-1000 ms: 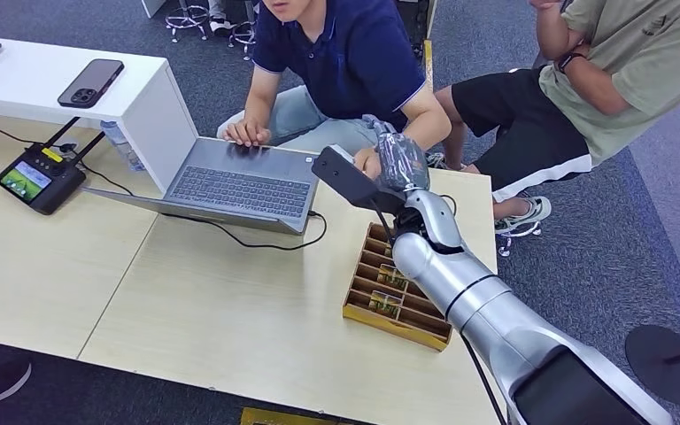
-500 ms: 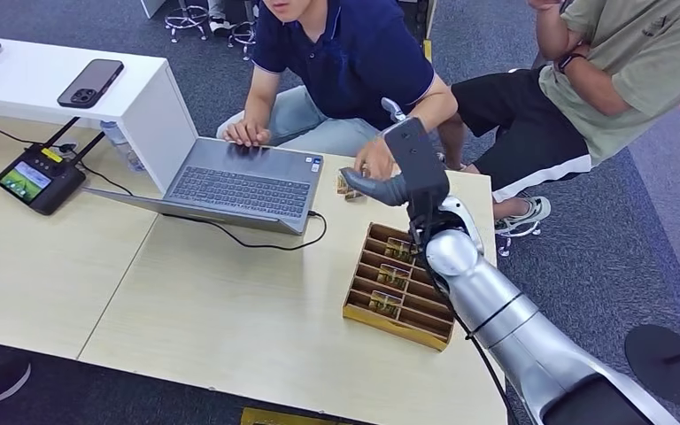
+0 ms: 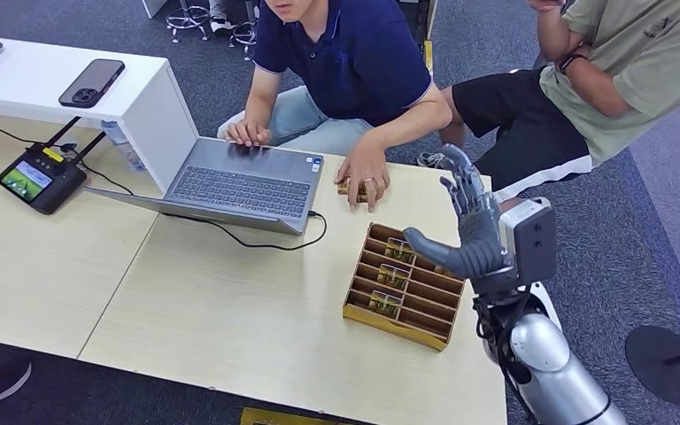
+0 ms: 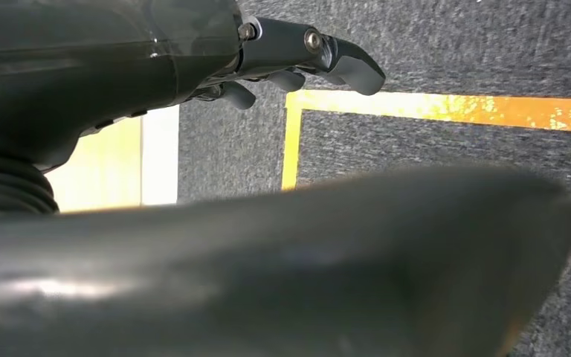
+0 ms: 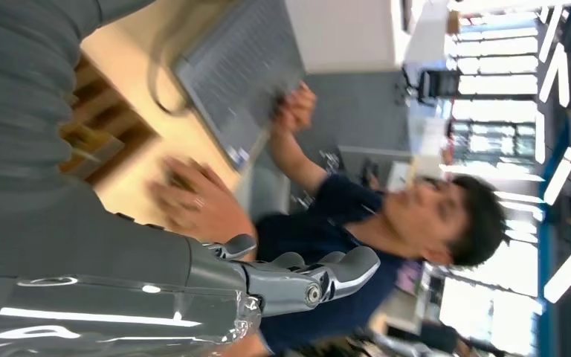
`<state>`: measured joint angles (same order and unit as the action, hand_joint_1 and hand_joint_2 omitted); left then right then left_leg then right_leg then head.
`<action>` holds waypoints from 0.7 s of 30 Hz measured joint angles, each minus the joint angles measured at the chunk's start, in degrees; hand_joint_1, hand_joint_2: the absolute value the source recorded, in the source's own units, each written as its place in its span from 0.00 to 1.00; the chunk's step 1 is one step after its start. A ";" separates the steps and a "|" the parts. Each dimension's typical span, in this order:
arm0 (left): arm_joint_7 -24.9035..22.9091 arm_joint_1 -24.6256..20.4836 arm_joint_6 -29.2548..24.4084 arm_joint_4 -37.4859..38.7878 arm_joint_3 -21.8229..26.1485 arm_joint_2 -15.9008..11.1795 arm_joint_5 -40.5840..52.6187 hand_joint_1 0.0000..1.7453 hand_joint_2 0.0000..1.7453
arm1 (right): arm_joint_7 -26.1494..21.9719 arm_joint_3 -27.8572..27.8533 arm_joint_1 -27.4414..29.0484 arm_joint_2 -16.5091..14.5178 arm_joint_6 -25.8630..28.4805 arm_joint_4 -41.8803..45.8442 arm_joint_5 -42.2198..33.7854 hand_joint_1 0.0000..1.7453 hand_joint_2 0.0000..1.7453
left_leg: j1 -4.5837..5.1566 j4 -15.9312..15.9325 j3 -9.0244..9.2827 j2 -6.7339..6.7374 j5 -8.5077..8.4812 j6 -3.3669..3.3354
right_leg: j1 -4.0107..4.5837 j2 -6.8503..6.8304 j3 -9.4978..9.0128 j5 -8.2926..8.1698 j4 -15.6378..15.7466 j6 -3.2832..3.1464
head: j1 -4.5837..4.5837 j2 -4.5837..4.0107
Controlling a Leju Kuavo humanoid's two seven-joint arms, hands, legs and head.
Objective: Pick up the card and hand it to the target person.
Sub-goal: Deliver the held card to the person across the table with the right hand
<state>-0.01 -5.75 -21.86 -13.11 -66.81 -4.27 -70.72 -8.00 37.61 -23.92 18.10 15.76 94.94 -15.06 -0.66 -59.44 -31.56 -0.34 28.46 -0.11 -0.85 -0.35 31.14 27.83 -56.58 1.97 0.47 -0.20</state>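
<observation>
**Me:** My right hand (image 3: pixel 474 232) is raised above the table's (image 3: pixel 230 301) right edge, just beside the wooden tray (image 3: pixel 397 285), fingers spread and straight, thumb out toward the tray. Nothing is in it.

**Colleague:** And the card?

**Me:** The card (image 3: pixel 346 188) lies flat near the table's far edge, just beyond the tray. The person in the navy shirt (image 3: pixel 354 53) has a hand (image 3: pixel 363 173) resting on it, so I see just a sliver at the fingers. More cards stand in the tray's slots.

**Colleague:** Your left hand?

**Me:** The left hand (image 4: pixel 297 56) hangs over grey carpet with yellow floor tape. Its fingers are gently curved, nothing between them, as far as the wrist camera shows.

**Colleague:** Anything else on the table?

**Me:** An open laptop (image 3: pixel 243 181) at the far edge, its cable trailing toward the tray, and a small handheld screen (image 3: pixel 40 180) near the left edge. A second person in a green shirt (image 3: pixel 637 62) sits off the far right corner.
</observation>
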 joint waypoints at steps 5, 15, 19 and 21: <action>-1.15 -0.04 -0.80 0.00 0.35 -0.55 -0.58 0.00 0.00 | -3.73 -2.24 12.55 2.06 -2.08 4.25 1.68 0.00 1.00 | 0.00 0.02 -0.04 0.02 0.05 -0.01 | 0.00 0.01 0.04 0.01 0.00 -0.01 | 0.01 0.00; -1.54 -0.10 -1.46 0.00 1.39 -1.15 -1.44 0.00 0.00 | -2.81 -2.34 20.63 4.14 -0.47 8.09 1.39 0.00 1.00 | 0.01 0.02 -0.01 0.04 0.03 -0.01 | -0.01 0.08 0.02 -0.01 0.00 0.01 | 0.01 0.00; -1.52 -0.15 -1.54 0.00 1.47 -1.15 -1.43 0.00 0.00 | -3.13 -2.16 21.20 4.29 0.77 8.15 0.79 0.00 1.00 | 0.01 0.02 -0.02 0.05 0.03 -0.01 | -0.01 0.09 0.02 -0.01 -0.01 0.01 | 0.01 0.00; -1.52 -0.17 -1.57 0.00 1.49 -1.15 -1.43 0.00 0.00 | -3.19 -2.02 21.24 4.30 1.61 8.14 1.01 0.00 1.00 | 0.01 0.02 -0.02 0.05 0.03 -0.01 | -0.01 0.09 0.02 -0.01 -0.01 0.00 | 0.01 0.00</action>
<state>-1.53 -5.93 -23.43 -13.11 -65.32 -5.42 -72.15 -11.19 35.59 -2.67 22.40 17.37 103.08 -14.05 -0.66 -59.43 -31.58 -0.29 28.49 -0.12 -0.87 -0.27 31.17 27.83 -56.58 1.98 0.48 -0.20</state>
